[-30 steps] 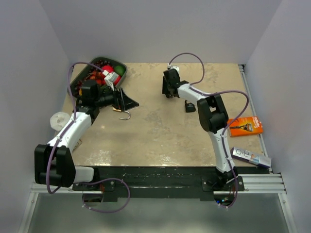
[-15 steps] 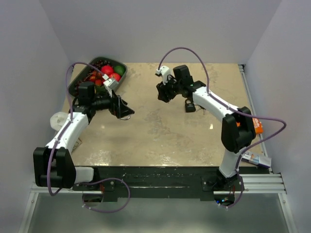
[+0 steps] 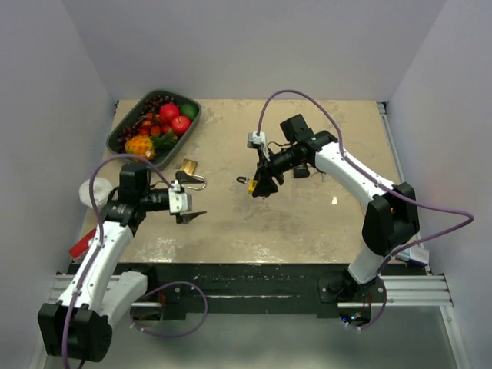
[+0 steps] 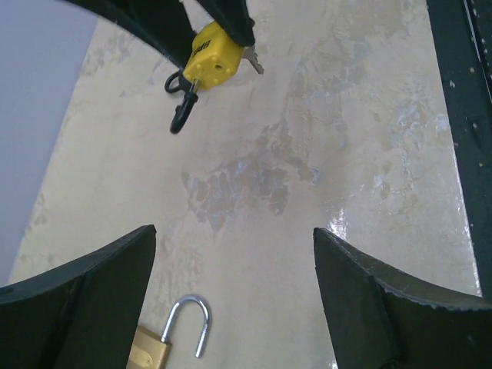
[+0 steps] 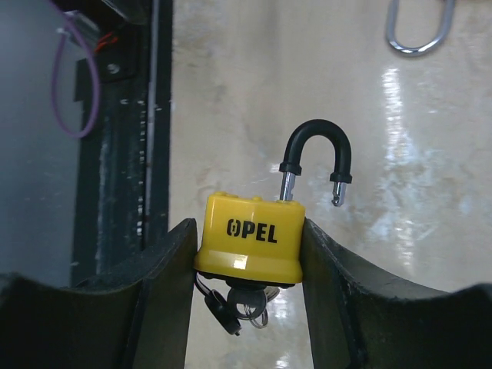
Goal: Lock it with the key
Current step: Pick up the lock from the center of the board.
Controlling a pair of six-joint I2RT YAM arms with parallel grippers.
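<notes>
Bare table (image 3: 292, 223) lies wide between my two grippers, with the fruit tray (image 3: 115, 142) at the far left corner. My left gripper (image 4: 232, 254) hangs spread near the brass padlock (image 4: 150, 350). My right gripper (image 3: 260, 183) pinches the yellow padlock (image 5: 250, 246) by its sides above mid-table, black shackle swung open, keys dangling beneath.

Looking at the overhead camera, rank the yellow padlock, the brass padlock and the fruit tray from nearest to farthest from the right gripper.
1. yellow padlock, clamped in the right gripper itself, mid-table.
2. brass padlock, lying on the table off to the left.
3. fruit tray, at the far left corner.
</notes>
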